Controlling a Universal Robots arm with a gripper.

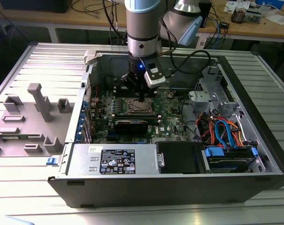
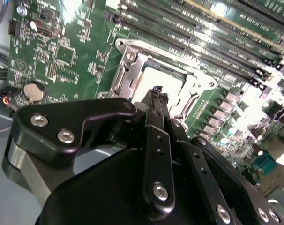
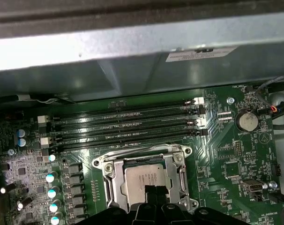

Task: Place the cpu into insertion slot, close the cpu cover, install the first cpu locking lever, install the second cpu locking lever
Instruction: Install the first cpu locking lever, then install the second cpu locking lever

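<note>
The cpu (image 3: 145, 179) lies flat in the insertion slot (image 3: 143, 206) on the green board, its silvery top showing through the window of the cpu cover (image 3: 110, 174). That cover lies down over the cpu as a metal frame. My gripper (image 3: 153, 191) hangs right over the cpu's near edge, its black fingers shut together with nothing between them. In the second wrist view the gripper (image 2: 158, 90) points at the cpu (image 2: 166, 75) inside the cpu cover (image 2: 127, 79). In the exterior view the gripper (image 1: 141, 96) stands upright just above the insertion slot (image 1: 139, 107), inside the open computer case.
Long memory slots (image 3: 128, 126) run beside the socket, with a coin battery (image 3: 247, 121) further along the board. A black card (image 1: 131, 124) lies in front of the socket. The case wall (image 3: 132, 47) rises close by. Drive bays and coloured cables (image 1: 224, 133) fill the exterior view's right; a grey fixture (image 1: 36, 112) lies left.
</note>
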